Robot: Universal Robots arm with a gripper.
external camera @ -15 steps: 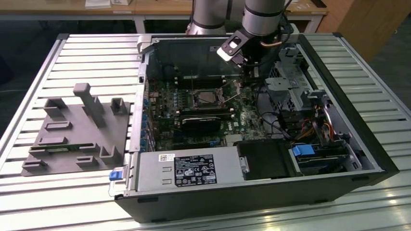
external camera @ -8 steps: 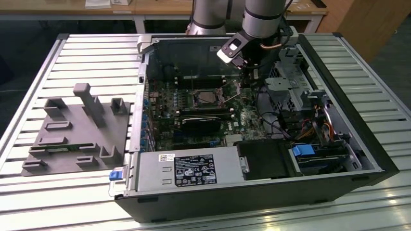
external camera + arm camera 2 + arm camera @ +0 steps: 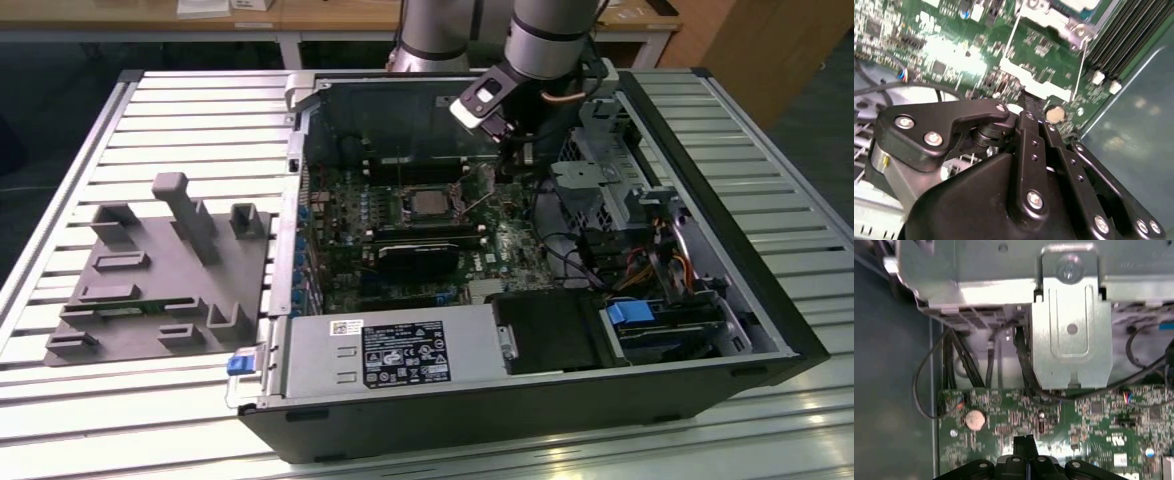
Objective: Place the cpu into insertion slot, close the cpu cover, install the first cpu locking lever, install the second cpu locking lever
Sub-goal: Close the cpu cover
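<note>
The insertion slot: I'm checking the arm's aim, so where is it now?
In the exterior view the insertion slot sits near the middle of the motherboard inside the open computer case, just to the exterior view's left of the gripper.

The motherboard (image 3: 350, 215) is dark green, hand (image 3: 1024, 442) black, table (image 3: 134, 425) silvery-striped.

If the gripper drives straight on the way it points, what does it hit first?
Most likely the green motherboard, beside the round coin cell. The gripper tip looks close above it, though depth is unclear.
</note>
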